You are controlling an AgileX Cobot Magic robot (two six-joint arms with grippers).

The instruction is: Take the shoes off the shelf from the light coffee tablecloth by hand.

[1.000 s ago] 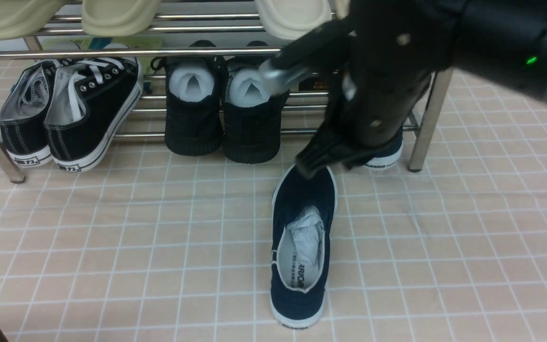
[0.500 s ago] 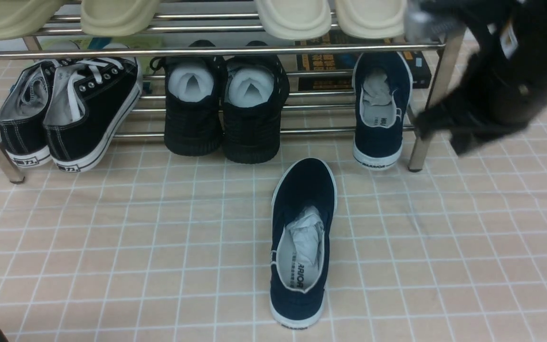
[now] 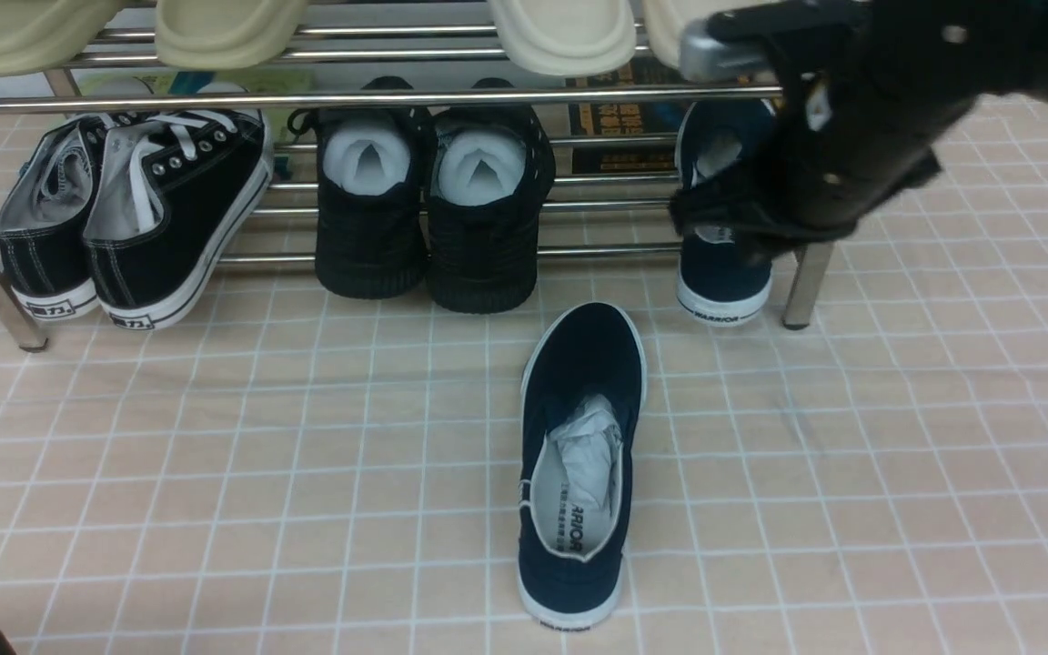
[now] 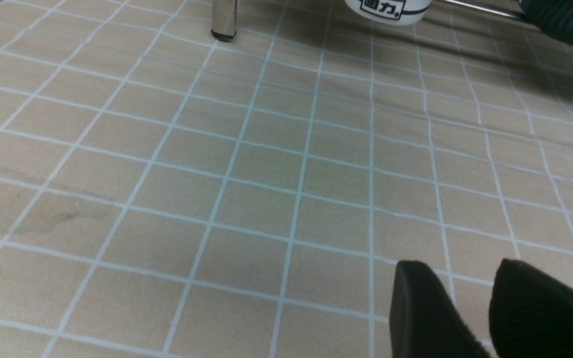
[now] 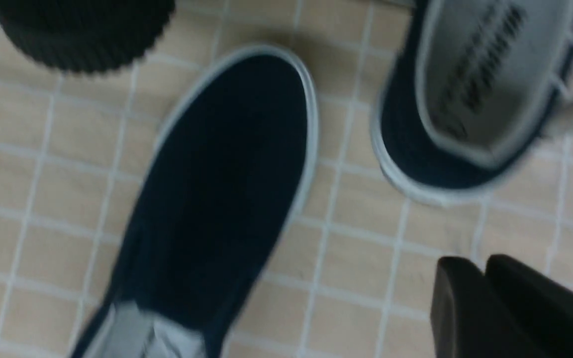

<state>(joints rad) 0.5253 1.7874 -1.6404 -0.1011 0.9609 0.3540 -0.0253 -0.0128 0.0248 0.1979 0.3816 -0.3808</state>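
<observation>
Just over shelved navy shoe [image 3: 724, 284], right gripper [image 3: 720, 224], fingers [image 5: 458, 298] close together, opening unclear.

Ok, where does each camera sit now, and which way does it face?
Front: between the arms, facing forward and down at the shelf and tablecloth; right arm shows.
Left wrist: low over the tablecloth, facing a shelf leg; left gripper shows.
Right wrist: above, looking down on both navy shoes; right gripper shows.
Shared: front and right wrist both see those shoes.
</observation>
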